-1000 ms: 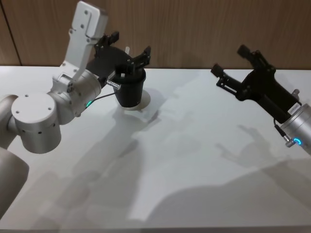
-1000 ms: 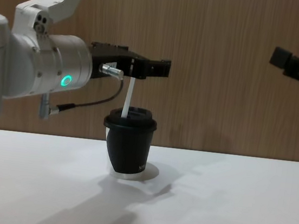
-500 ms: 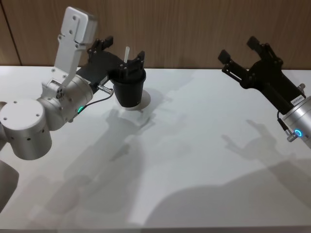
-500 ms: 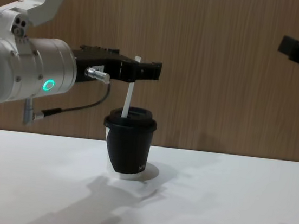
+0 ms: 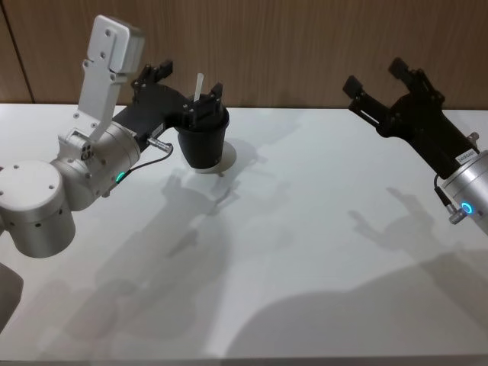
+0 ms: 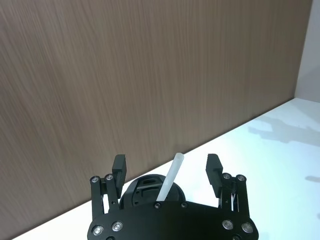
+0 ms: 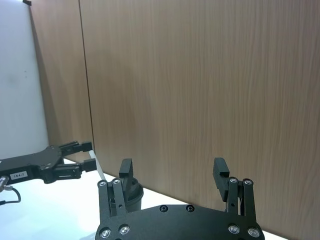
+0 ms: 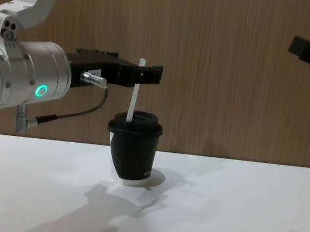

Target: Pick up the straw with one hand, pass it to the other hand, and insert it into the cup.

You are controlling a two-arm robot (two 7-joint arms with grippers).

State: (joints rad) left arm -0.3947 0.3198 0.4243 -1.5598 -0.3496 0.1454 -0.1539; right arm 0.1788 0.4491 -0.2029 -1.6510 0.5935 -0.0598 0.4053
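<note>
1. Standing in the lid of the cup [image 8: 132,153], the straw [image 8: 135,90] leans slightly, its lower end down through the lid opening and its upper half rising above the cup.
2. Judging by that, the insertion looks done; what remains is to clear the left gripper [image 5: 187,88] without knocking the straw.
3. The left gripper sits above and just left of the cup, jaws spread wide, holding nothing; in the left wrist view the straw [image 6: 169,176] rises free between the fingers [image 6: 119,167], touching neither.
4. To do this well, the gripper should back straight away from the cup with its fingers kept apart, since a sideways sweep could catch the straw's top and tip the light paper cup.
5. The straw is thin, smooth white plastic, straight and round; the cup is black paper, tapering down to a white bottom rim, with a black plastic lid.
6. The table [image 5: 305,252] under the cup is plain matt white.
7. The right gripper [image 5: 382,82] hangs far to the right of the cup, jaws wide, empty.
</note>
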